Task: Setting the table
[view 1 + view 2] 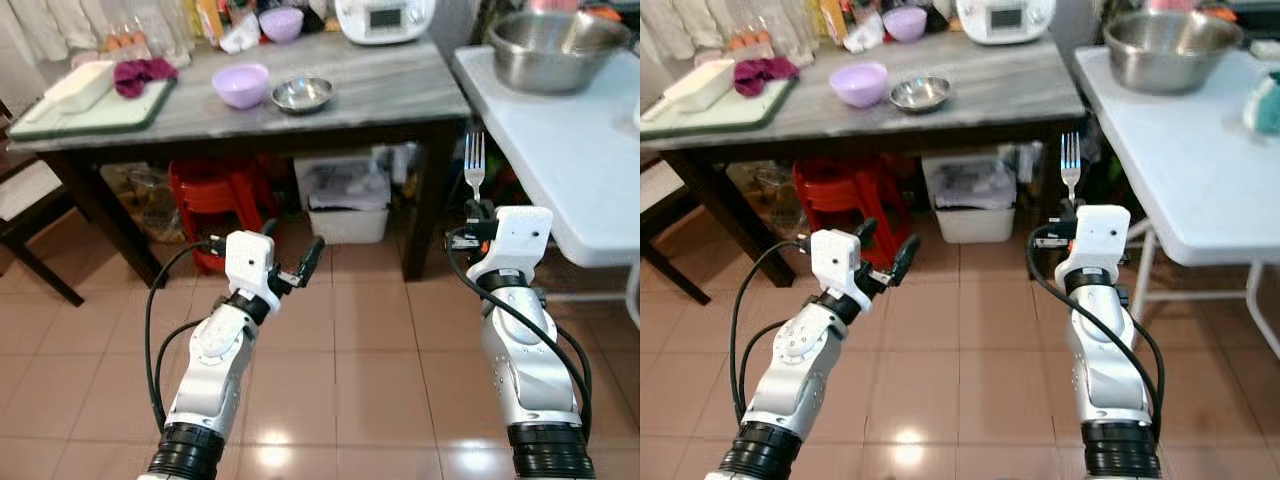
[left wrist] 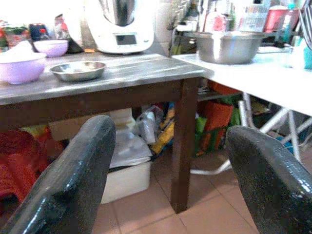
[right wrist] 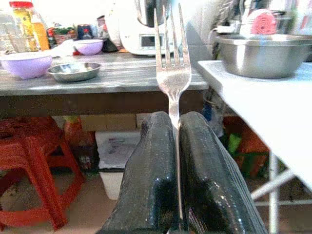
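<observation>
here your right gripper (image 3: 176, 161) is clamped on a fork (image 3: 171, 73), tines up, held above the tiled floor just left of the white table (image 1: 560, 170). your left gripper (image 2: 165, 180) is spread wide, empty, facing the far wooden table (image 1: 380, 85).

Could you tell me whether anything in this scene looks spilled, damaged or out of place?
Nothing stands out. The fork stands upright, pinched squarely in the right gripper; the lilac bowl and the steel dish sit upright on the grey table.
</observation>
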{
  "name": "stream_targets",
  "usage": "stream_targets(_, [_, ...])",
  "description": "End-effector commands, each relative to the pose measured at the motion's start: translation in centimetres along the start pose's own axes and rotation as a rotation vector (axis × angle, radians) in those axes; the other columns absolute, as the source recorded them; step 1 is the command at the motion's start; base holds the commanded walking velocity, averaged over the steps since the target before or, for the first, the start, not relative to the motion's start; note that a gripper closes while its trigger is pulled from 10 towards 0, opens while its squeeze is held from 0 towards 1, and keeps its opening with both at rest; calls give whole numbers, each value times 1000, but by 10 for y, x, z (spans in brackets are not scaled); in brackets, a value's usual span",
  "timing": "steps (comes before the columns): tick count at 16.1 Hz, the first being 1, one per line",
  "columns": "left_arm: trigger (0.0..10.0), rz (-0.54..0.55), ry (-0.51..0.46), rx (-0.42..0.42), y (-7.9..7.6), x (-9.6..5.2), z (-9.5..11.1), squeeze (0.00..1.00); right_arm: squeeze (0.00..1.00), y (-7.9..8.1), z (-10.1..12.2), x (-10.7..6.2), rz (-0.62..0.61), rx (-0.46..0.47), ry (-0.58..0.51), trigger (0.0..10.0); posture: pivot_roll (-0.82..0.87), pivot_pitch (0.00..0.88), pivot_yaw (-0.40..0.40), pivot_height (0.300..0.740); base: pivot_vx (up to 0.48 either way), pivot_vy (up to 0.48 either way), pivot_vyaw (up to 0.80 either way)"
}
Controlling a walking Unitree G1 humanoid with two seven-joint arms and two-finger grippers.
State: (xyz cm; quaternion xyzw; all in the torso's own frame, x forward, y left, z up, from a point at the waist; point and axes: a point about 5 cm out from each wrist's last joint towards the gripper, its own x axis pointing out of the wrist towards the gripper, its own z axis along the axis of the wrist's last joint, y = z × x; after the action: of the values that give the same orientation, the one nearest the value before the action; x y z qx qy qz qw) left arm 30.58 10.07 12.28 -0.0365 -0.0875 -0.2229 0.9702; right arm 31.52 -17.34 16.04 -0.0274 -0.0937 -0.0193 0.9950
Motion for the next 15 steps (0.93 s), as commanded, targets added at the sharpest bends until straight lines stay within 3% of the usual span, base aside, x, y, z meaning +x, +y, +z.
stream_targets(1, [10000, 14, 1, 15, 7, -2, 2, 0, 0, 8, 4, 1, 21, 4, -17, 10000, -145, 97, 86, 740, 480, 0, 0])
stream_targets(15, [10000, 9, 12, 16, 2, -3, -2, 0, 0, 5, 0, -1, 4, 25, -6, 10000, -148, 84, 86, 740, 423, 0, 0])
